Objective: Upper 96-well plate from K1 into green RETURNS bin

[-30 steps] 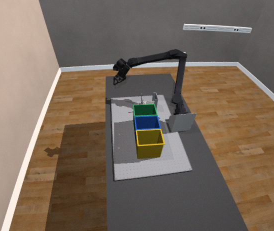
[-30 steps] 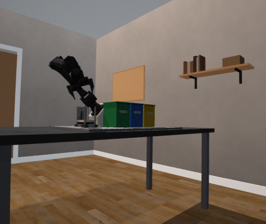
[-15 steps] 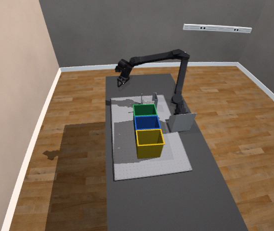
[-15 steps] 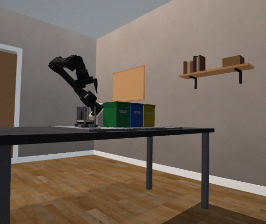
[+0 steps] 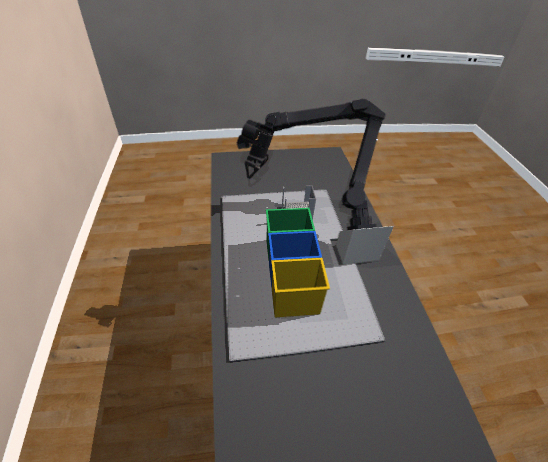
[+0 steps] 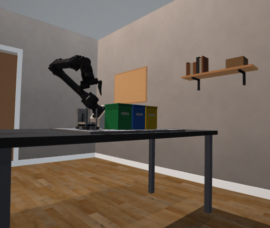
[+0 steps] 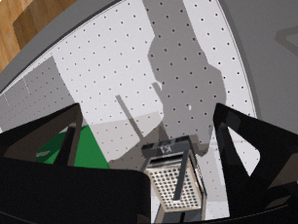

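The gripper (image 5: 254,169) hangs wide apart and empty above the worktop's far end. The upper 96-well plate (image 7: 173,183) sits in rack K1 (image 7: 166,148) beside the green bin (image 5: 290,220)

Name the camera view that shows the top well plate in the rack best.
The wrist view: the upper plate shows low between the open gripper's fingers, its well grid plain. The top view shows only a pale sliver behind the green bin. The exterior view shows rack K1 edge-on, plates hardly distinguishable.
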Action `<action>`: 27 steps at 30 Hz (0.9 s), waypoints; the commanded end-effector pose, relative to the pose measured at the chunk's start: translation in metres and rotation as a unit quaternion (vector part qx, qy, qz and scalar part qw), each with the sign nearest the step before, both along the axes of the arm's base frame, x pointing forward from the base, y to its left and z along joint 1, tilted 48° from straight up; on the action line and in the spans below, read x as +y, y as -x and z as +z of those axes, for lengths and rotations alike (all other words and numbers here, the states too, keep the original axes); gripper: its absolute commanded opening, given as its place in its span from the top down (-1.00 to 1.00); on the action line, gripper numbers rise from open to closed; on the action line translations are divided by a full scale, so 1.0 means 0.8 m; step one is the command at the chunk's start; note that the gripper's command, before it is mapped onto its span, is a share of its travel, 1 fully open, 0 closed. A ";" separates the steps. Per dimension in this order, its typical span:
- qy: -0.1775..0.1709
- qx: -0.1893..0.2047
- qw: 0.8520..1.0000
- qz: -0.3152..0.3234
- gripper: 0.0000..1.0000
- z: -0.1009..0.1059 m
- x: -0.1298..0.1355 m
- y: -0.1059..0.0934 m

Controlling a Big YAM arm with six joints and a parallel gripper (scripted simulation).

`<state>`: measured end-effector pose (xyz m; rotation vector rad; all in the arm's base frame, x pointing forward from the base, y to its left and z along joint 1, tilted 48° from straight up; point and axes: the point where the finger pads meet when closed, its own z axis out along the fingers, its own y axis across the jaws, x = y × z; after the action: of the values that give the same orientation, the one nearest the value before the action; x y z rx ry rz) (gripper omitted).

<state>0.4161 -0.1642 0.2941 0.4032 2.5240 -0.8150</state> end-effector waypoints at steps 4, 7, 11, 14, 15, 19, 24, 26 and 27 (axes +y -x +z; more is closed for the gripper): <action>0.000 0.026 1.000 0.003 -1.00 -0.003 0.029 0.027; 0.000 0.026 1.000 0.003 -1.00 -0.010 0.038 0.042; 0.006 0.061 0.998 0.003 -1.00 -0.018 0.049 0.063; 0.011 0.077 0.997 0.004 -1.00 -0.024 0.056 0.079; 0.011 0.077 0.997 0.004 -1.00 -0.024 0.056 0.079; 0.016 0.095 0.995 0.004 -1.00 -0.029 0.063 0.095; 0.028 0.129 0.991 0.007 -1.00 -0.036 0.073 0.123; 0.028 0.129 0.991 0.007 -1.00 -0.039 0.077 0.135; 0.035 0.144 0.989 0.008 -1.00 -0.040 0.078 0.141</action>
<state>0.3145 -0.1135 0.2577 0.2725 2.7489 -1.0078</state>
